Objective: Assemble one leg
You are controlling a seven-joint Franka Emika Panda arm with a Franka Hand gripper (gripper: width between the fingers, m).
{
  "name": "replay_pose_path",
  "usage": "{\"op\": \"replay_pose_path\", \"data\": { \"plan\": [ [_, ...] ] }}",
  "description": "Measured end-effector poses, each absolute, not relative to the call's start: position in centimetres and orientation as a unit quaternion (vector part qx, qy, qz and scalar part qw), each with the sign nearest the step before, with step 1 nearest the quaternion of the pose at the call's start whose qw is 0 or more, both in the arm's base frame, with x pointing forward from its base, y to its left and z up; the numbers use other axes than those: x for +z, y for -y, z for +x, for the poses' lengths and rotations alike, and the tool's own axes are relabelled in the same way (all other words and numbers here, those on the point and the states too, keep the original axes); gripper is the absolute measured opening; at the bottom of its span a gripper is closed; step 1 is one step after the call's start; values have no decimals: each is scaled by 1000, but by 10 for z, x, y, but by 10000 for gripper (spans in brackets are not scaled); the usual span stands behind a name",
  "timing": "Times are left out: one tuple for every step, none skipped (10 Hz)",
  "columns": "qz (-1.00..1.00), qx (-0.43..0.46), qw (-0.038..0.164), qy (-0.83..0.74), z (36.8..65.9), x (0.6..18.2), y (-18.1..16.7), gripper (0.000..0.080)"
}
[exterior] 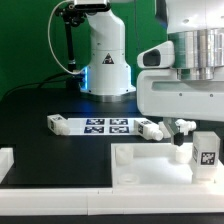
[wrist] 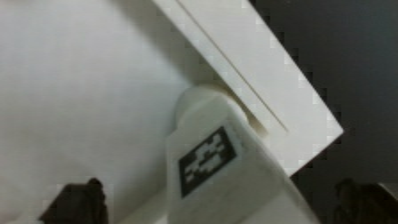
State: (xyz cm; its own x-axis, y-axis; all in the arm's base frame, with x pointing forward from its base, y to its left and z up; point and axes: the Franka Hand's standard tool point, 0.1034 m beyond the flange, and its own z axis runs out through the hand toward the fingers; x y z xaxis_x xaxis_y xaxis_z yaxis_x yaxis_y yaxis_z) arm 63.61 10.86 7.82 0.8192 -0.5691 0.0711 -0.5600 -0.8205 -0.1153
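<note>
The leg (exterior: 205, 152) stands under the gripper (wrist: 222, 205), whose two dark fingertips (wrist: 80, 200) are spread wide. In the wrist view the leg rises between them. A gap shows on either side, so the gripper has hold of nothing.

In the exterior view, the leg is upright near the exterior view's right edge, with its long axis vertical. Its square black-and-white tag faces the camera. Its foot meets the large white panel (exterior: 140, 160). In the wrist view, the leg's rounded far end sits against the panel's raised rim. Whether it is seated in a hole cannot be told.

The leg is a short, stubby post of smooth white plastic with softened edges. The panel is flat, matte and tray-like, with a thin raised lip.

From the exterior view's left to its right:
- A white blocky piece (exterior: 8, 160) sits at the edge of the black table (exterior: 40, 105).
- A loose white post (exterior: 55, 123) lies on its side.
- Just beside that post is the marker board (exterior: 105, 125), a thin strip of tags.
- At the strip's far end, a second loose post (exterior: 150, 128) also lies on its side.

Behind the strip rises the arm's glossy white base (exterior: 105, 55)
</note>
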Motion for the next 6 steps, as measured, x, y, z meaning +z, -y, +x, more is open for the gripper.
{"op": "replay_pose_path", "data": {
  "plan": [
    [-990, -61, 14, -127, 638, 80, -120, 649],
    [-996, -58, 13, -62, 640, 79, -121, 649],
    [-994, -59, 15, -96, 641, 79, -120, 640],
    [-992, -59, 16, -109, 641, 79, -120, 640],
    [-990, -58, 17, -127, 641, 79, -120, 482],
    [-985, -58, 19, -160, 640, 78, -120, 315]
  ]
}}
